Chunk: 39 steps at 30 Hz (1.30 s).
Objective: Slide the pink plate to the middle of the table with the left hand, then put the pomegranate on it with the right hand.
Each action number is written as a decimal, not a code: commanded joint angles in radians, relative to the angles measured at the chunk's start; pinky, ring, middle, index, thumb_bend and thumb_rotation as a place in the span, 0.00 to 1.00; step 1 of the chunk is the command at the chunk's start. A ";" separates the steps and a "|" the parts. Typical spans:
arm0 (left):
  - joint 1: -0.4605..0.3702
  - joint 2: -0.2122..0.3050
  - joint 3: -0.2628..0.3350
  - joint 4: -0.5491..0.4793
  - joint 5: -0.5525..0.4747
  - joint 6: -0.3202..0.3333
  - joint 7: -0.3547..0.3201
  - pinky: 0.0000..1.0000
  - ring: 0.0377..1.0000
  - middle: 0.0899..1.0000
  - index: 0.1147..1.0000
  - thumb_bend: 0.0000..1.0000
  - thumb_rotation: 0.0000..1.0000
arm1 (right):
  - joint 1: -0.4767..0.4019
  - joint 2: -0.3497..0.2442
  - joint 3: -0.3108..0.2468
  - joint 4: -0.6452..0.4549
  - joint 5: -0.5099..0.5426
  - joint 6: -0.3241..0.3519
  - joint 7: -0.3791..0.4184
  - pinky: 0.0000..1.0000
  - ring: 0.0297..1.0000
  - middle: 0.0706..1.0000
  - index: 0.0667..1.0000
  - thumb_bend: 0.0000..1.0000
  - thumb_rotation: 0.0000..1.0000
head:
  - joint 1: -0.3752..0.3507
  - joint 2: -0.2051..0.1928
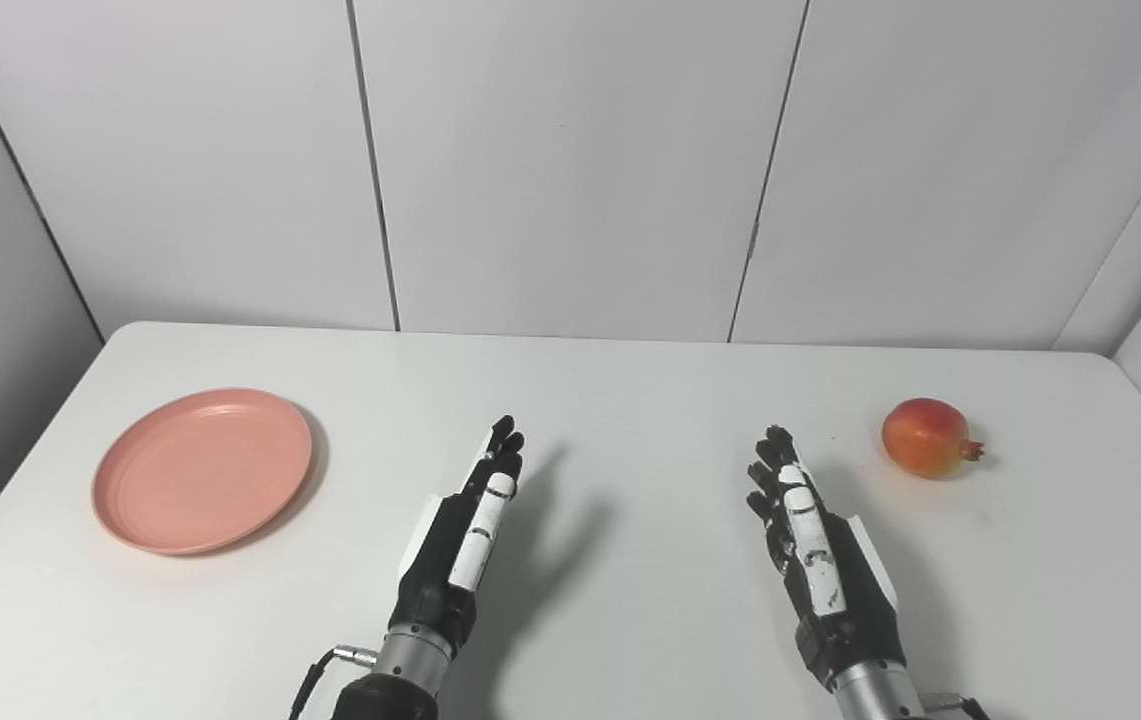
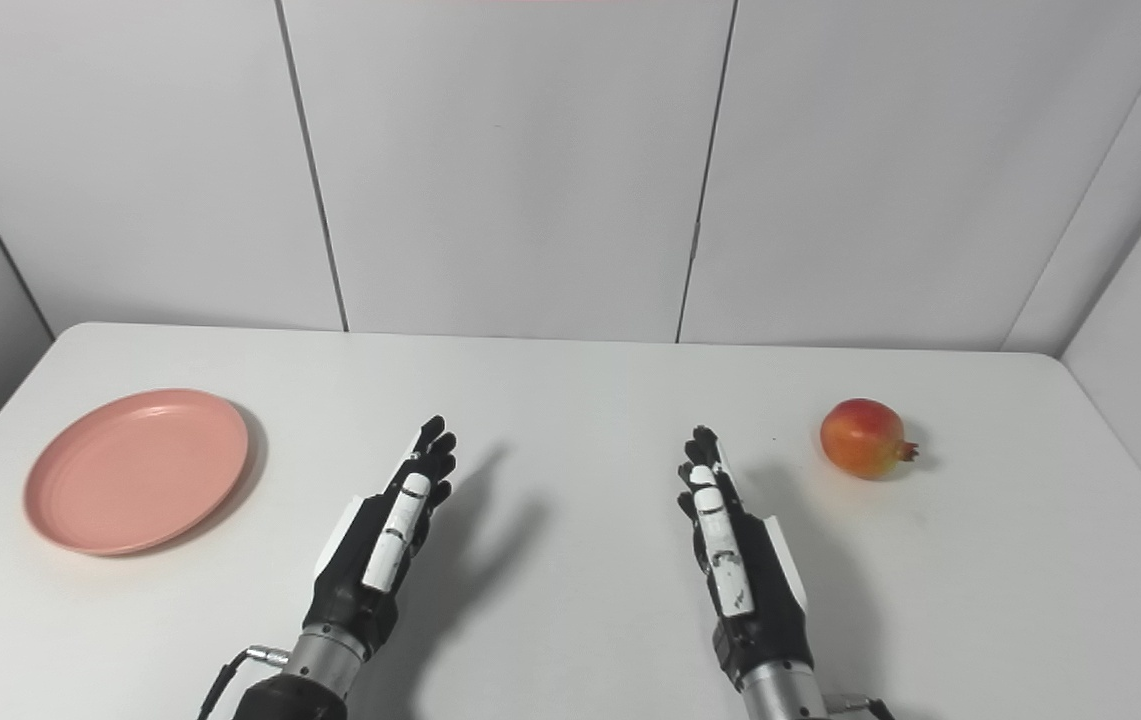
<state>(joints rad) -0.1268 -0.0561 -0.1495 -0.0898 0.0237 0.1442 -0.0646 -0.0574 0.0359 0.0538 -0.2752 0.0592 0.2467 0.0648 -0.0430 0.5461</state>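
Note:
The pink plate (image 1: 202, 470) lies flat on the white table (image 1: 630, 400) at the left, with nothing on it. A red-orange pomegranate (image 1: 927, 438) rests on the table at the right, its crown pointing right. My left hand (image 1: 465, 535) hovers over the near middle of the table, edge-up, fingers straight and holding nothing, well to the right of the plate. My right hand (image 1: 810, 545) mirrors it on the other side, open and empty, a short way left of and nearer than the pomegranate.
Grey panelled walls (image 1: 570, 170) close off the table at the back and on both sides. Bare tabletop lies between the two hands and beyond them up to the far edge.

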 commanded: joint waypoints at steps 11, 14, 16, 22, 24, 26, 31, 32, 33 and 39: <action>-0.028 -0.012 -0.005 -0.029 0.001 -0.003 -0.003 1.00 1.00 1.00 1.00 0.45 1.00 | -0.029 -0.003 0.000 -0.011 0.008 -0.029 0.005 1.00 0.99 1.00 1.00 0.35 1.00 | 0.002 0.002; -0.028 -0.012 -0.005 -0.026 0.002 -0.006 -0.003 1.00 1.00 1.00 1.00 0.45 1.00 | -0.029 -0.004 -0.001 -0.009 0.012 -0.031 0.008 1.00 1.00 1.00 1.00 0.35 1.00 | 0.003 0.000; -0.029 -0.012 -0.005 -0.024 -0.001 -0.010 -0.005 1.00 1.00 1.00 1.00 0.45 1.00 | -0.029 -0.004 0.000 -0.007 0.011 -0.033 0.008 1.00 1.00 1.00 1.00 0.36 1.00 | 0.002 0.000; -0.031 -0.009 -0.006 -0.019 0.001 -0.014 -0.007 1.00 1.00 1.00 1.00 0.45 1.00 | -0.029 -0.002 0.000 -0.006 0.011 -0.034 0.008 1.00 1.00 1.00 1.00 0.36 1.00 | 0.002 -0.001; -0.031 -0.008 -0.006 -0.016 0.001 -0.018 -0.007 1.00 1.00 1.00 1.00 0.45 1.00 | -0.029 -0.001 -0.001 -0.006 0.012 -0.034 0.007 1.00 1.00 1.00 1.00 0.35 1.00 | 0.002 -0.001; -0.032 -0.008 -0.005 -0.016 0.000 -0.018 -0.007 1.00 1.00 1.00 1.00 0.46 1.00 | -0.030 0.000 -0.001 -0.006 0.012 -0.032 0.006 1.00 1.00 1.00 1.00 0.35 1.00 | 0.002 -0.001; -0.032 -0.007 -0.005 -0.015 -0.001 -0.019 -0.008 1.00 1.00 1.00 1.00 0.45 1.00 | -0.029 -0.002 0.003 -0.008 0.000 -0.035 0.004 1.00 0.99 1.00 1.00 0.35 1.00 | 0.002 -0.002; -0.032 -0.007 -0.005 -0.014 -0.001 -0.020 -0.008 1.00 1.00 1.00 1.00 0.45 1.00 | -0.029 -0.003 0.003 -0.007 -0.001 -0.037 0.004 1.00 1.00 1.00 1.00 0.35 1.00 | 0.002 -0.002; -0.033 -0.007 -0.004 -0.012 -0.002 -0.022 -0.009 1.00 1.00 1.00 1.00 0.45 1.00 | -0.029 -0.004 0.003 -0.006 0.000 -0.038 0.005 1.00 1.00 1.00 1.00 0.35 1.00 | 0.002 -0.002; -0.032 -0.007 -0.004 -0.012 -0.002 -0.022 -0.007 1.00 1.00 1.00 1.00 0.46 1.00 | -0.031 -0.002 0.003 -0.005 -0.002 -0.039 0.003 1.00 0.99 1.00 1.00 0.34 1.00 | 0.001 -0.003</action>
<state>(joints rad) -0.1274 -0.0560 -0.1497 -0.0855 0.0240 0.1486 -0.0646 -0.0579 0.0342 0.0542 -0.2631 0.0564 0.2465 0.0659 -0.0430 0.5430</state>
